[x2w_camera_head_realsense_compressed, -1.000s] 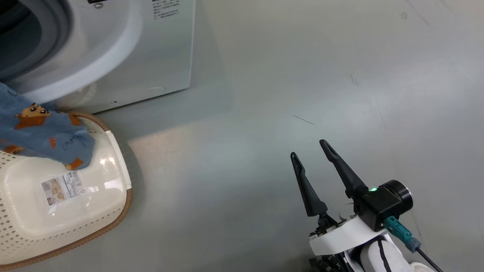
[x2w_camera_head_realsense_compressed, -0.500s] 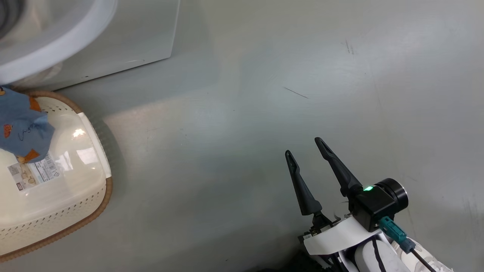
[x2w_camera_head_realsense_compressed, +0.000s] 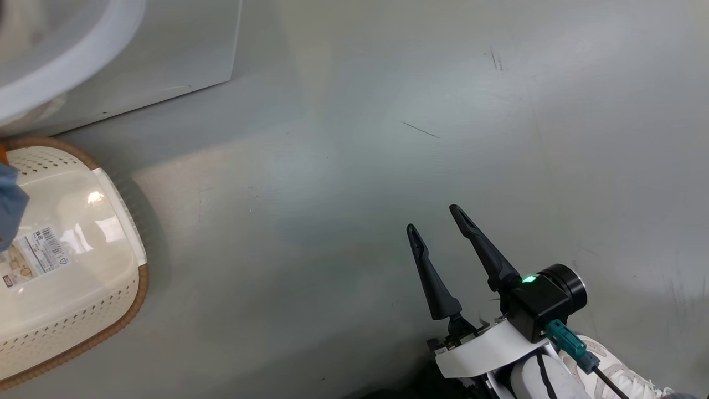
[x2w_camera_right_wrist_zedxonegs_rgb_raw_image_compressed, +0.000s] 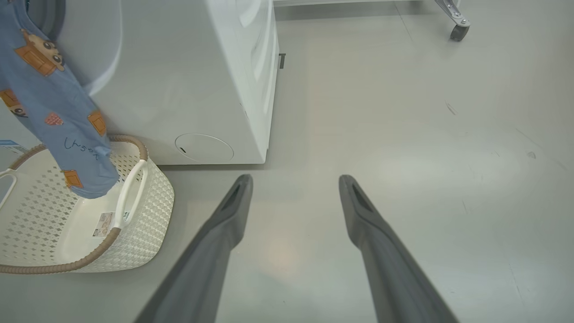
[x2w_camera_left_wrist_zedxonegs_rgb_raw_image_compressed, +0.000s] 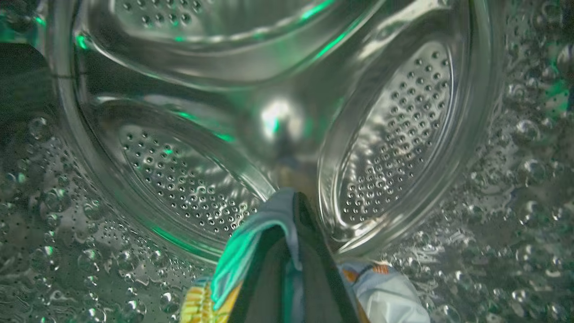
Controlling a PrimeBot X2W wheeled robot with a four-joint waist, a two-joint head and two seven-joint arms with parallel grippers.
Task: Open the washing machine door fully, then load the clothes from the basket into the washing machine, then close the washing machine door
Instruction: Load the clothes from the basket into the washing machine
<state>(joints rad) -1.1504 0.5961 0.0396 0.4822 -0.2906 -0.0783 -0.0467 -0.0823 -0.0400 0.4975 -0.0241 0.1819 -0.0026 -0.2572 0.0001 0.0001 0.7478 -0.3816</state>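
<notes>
The white washing machine (x2w_camera_head_realsense_compressed: pixel 166 50) fills the upper left of the head view, and the cream basket (x2w_camera_head_realsense_compressed: pixel 83 332) with a brown rim stands in front of it. My left gripper (x2w_camera_left_wrist_zedxonegs_rgb_raw_image_compressed: pixel 293 202) is shut on light blue clothes (x2w_camera_left_wrist_zedxonegs_rgb_raw_image_compressed: pixel 251 233) deep inside the perforated steel drum (x2w_camera_left_wrist_zedxonegs_rgb_raw_image_compressed: pixel 179 170). In the right wrist view the blue printed clothes (x2w_camera_right_wrist_zedxonegs_rgb_raw_image_compressed: pixel 49 98) hang from the machine's (x2w_camera_right_wrist_zedxonegs_rgb_raw_image_compressed: pixel 188 89) opening down into the basket (x2w_camera_right_wrist_zedxonegs_rgb_raw_image_compressed: pixel 148 197). A sliver of the clothes (x2w_camera_head_realsense_compressed: pixel 8 205) shows at the head view's left edge. My right gripper (x2w_camera_head_realsense_compressed: pixel 435 219) (x2w_camera_right_wrist_zedxonegs_rgb_raw_image_compressed: pixel 296 177) hovers open over bare floor. The washing machine door is out of view.
Grey floor (x2w_camera_head_realsense_compressed: pixel 388 138) stretches right of the machine and around my right gripper. A caster wheel (x2w_camera_right_wrist_zedxonegs_rgb_raw_image_compressed: pixel 457 31) of some frame stands at the far right. The basket's white handle (x2w_camera_right_wrist_zedxonegs_rgb_raw_image_compressed: pixel 130 193) faces my right gripper.
The head camera has swung, sliding machine and basket leftward. The blue garment has mostly slid out of the head view. My right gripper has stayed open but moved slightly.
</notes>
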